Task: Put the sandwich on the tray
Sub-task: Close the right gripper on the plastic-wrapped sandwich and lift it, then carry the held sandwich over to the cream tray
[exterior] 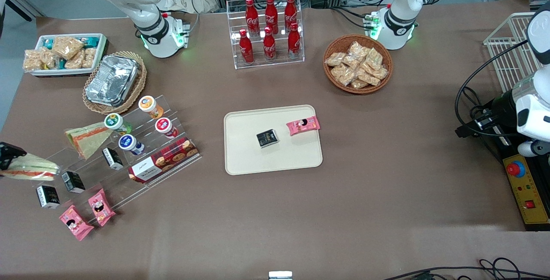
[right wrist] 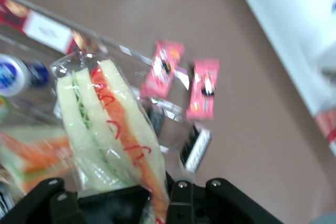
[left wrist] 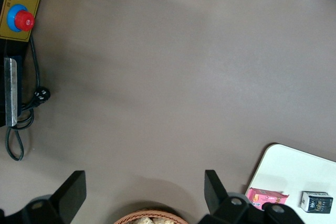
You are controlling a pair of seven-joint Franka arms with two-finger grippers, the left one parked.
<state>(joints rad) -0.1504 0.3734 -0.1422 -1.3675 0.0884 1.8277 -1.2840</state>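
The sandwich [exterior: 31, 168] is a clear-wrapped wedge with white bread and red-orange and green filling. My right gripper [exterior: 9, 153] is shut on one end of it, at the working arm's edge of the table, over the stepped acrylic stand [exterior: 129, 159]. In the right wrist view the sandwich [right wrist: 107, 129] sticks out from between the gripper [right wrist: 142, 199]. The cream-beige tray [exterior: 245, 159] lies at the table's middle, well apart from the gripper, and a corner of the tray also shows in the left wrist view [left wrist: 294, 169].
On the tray lie a black carton [exterior: 267, 138] and a pink packet [exterior: 303, 125]. A flat triangular sandwich pack [exterior: 86, 139], cups, a cookie box [exterior: 163, 160], black cartons and pink packets [exterior: 101, 207] sit on or near the stand. A cola rack [exterior: 268, 31] and a snack basket [exterior: 357, 63] stand farther back.
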